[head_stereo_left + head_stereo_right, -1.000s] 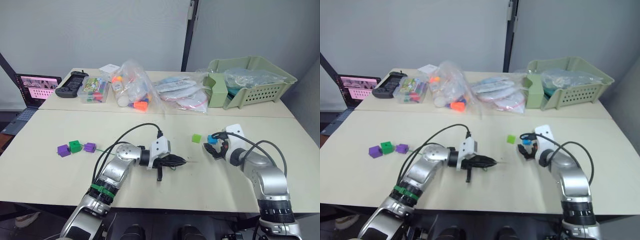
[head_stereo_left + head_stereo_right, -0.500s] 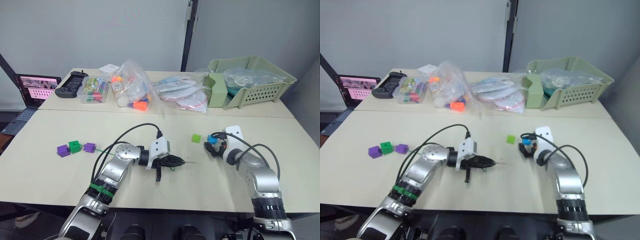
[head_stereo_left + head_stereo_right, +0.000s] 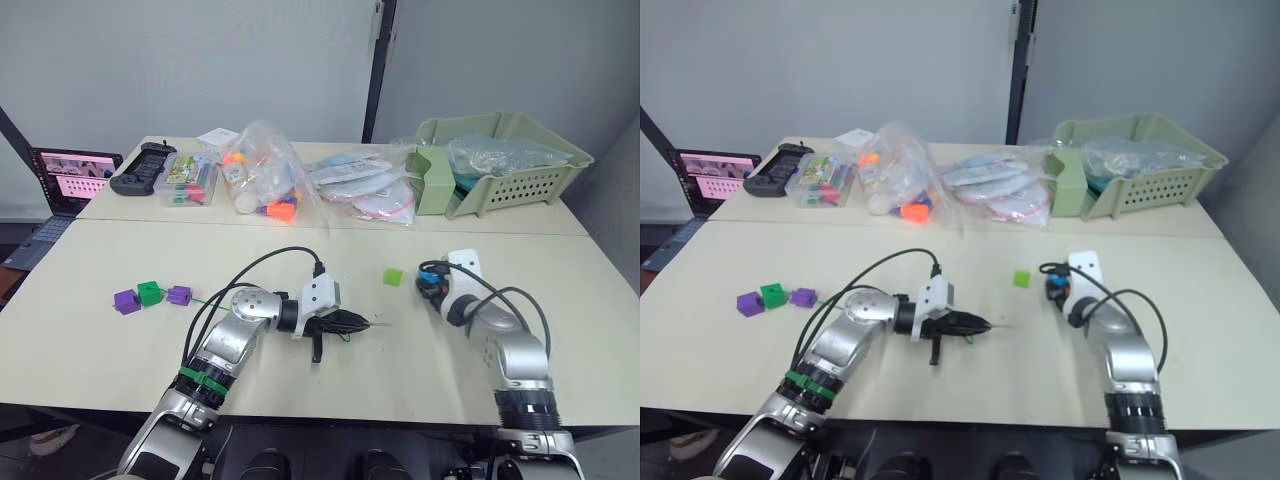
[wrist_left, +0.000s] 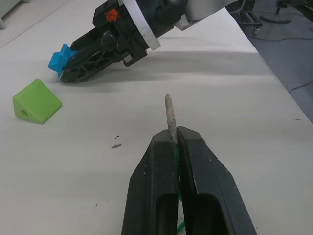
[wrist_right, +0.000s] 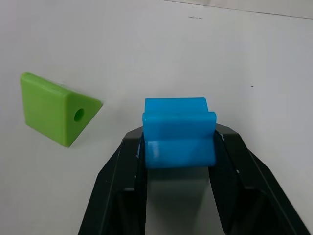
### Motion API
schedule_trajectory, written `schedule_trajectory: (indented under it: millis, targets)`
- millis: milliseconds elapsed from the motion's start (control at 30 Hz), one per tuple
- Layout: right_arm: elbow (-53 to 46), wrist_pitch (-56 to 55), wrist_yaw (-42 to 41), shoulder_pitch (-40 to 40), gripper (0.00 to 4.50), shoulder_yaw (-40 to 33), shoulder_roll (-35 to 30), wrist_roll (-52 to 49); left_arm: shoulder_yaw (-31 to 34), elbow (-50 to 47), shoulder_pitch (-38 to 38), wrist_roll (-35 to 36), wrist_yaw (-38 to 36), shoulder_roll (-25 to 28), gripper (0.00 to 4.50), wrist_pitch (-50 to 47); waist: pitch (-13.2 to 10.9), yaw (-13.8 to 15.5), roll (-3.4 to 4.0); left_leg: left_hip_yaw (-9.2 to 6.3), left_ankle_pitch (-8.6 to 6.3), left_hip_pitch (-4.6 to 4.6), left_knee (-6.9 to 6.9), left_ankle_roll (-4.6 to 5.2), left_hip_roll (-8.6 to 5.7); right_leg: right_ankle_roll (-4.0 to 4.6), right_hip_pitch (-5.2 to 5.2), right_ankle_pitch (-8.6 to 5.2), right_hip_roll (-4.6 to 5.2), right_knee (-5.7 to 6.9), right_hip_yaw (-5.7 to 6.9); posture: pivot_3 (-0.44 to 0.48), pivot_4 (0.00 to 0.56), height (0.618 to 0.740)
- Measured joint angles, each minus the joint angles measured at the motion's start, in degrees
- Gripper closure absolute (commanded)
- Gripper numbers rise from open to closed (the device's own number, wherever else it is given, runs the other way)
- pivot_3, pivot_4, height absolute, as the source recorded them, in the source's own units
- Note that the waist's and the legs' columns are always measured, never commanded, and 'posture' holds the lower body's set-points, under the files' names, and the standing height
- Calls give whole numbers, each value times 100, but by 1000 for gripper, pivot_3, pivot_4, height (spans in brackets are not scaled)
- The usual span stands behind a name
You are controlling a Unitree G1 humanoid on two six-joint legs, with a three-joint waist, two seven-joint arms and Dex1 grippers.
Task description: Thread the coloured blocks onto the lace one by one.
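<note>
My right gripper [image 5: 179,142] is shut on a blue block [image 5: 179,132], held between both fingers low over the table; the same gripper [image 3: 430,287] sits right of centre. A light green block [image 3: 393,276] lies just to its left, hole facing sideways [image 5: 54,115]. My left gripper [image 4: 172,139] is shut on the lace, whose greyish stiff tip [image 4: 168,112] sticks out toward the blue block [image 4: 59,56]. The green lace [image 3: 205,298] trails left to two purple blocks [image 3: 126,300] [image 3: 179,294] and a dark green block [image 3: 150,291] between them.
Clear bags of toys [image 3: 265,180] and flat packets [image 3: 365,185] lie along the back of the table. A light green basket [image 3: 520,165] stands at the back right. A laptop [image 3: 70,175], a black controller [image 3: 140,168] and a clear box [image 3: 188,180] sit at the back left.
My right gripper has come slightly down and closed its fingers onto the blue block. The left gripper and the lace tip have stayed where they were.
</note>
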State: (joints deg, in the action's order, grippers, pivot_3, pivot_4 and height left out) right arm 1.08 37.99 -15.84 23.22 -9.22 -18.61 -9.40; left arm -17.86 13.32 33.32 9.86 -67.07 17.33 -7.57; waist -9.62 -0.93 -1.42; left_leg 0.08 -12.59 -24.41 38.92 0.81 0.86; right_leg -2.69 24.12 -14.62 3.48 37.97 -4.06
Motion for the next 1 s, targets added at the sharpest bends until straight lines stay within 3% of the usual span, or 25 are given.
schedule_trajectory:
  millis: [200, 433, 600, 733, 1000]
  targets:
    - [-998, 431, 279, -384, 3327, -94, 169, -124, -39, 0, -3, 1, -15, -20, 4500, -2, 0, 3, 0, -2, 0, -1, -2, 0, 0, 0, 1, 0, 0, 0, 0, 0, 150, 737]
    - [-3221, 1611, 856, -1676, 3327, 4, 968, -483, -99, 272, 41, -1, -193, -113, 4500, 95, 2, 8, 3, -4, 0, -1, -3, 0, 2, -1, 1, -1, -1, -3, 1, 0, 150, 737]
    - [-4165, 2130, 1266, -2342, 3327, 285, 1374, -496, -108, 613, 197, -28, -341, -180, 4500, 240, 2, 3, 3, -3, 0, -1, -2, 0, 2, -2, 0, -2, -3, -7, 1, 0, 150, 737]
    - [-4391, 2213, 1502, -2762, 3327, 547, 1582, -461, -110, 776, 310, -42, -442, -234, 4500, 354, 3, 0, 3, -2, 0, -1, -3, 0, 3, -2, -1, -2, -3, -14, 1, 0, 150, 737]
    - [-4446, 2186, 1731, -2841, 3327, 643, 1559, -269, -112, 877, 314, -68, -573, -255, 4500, 388, 3, 3, 3, -2, 0, -2, -3, 0, 4, -3, -2, -3, -5, -19, 1, 0, 150, 737]
